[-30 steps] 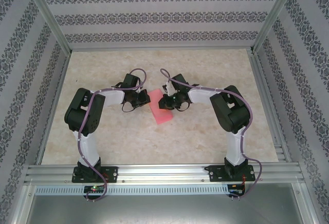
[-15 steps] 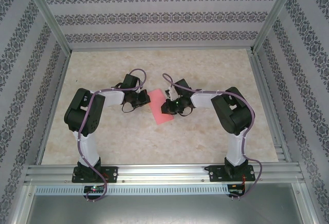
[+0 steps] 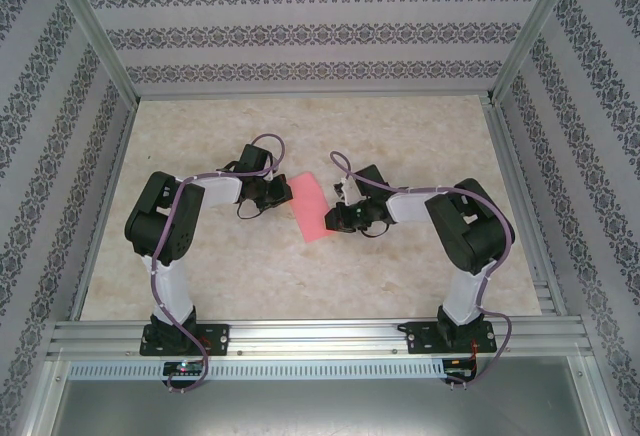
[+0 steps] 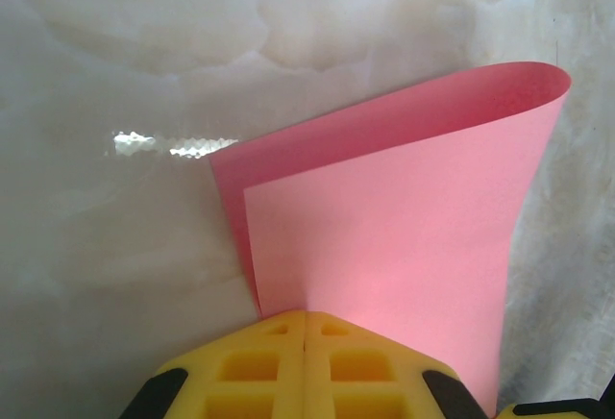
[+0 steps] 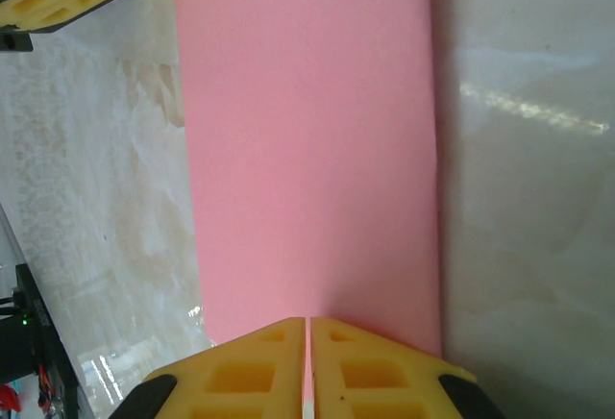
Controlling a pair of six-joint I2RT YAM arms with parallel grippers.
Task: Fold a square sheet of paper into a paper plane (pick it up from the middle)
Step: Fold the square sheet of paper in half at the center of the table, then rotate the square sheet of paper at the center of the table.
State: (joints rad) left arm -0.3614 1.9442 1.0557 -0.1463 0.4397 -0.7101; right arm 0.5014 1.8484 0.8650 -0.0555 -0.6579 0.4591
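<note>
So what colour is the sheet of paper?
The square sheet of paper is plain salmon pink, no pattern; best seen in the right wrist view.

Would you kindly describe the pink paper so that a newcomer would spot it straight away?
On the marbled beige table, look near its middle. The paper lies there doubled into a narrow strip, pinched by the left gripper on one side and pressed by the right gripper on the other. Nothing else there is salmon pink.
</note>
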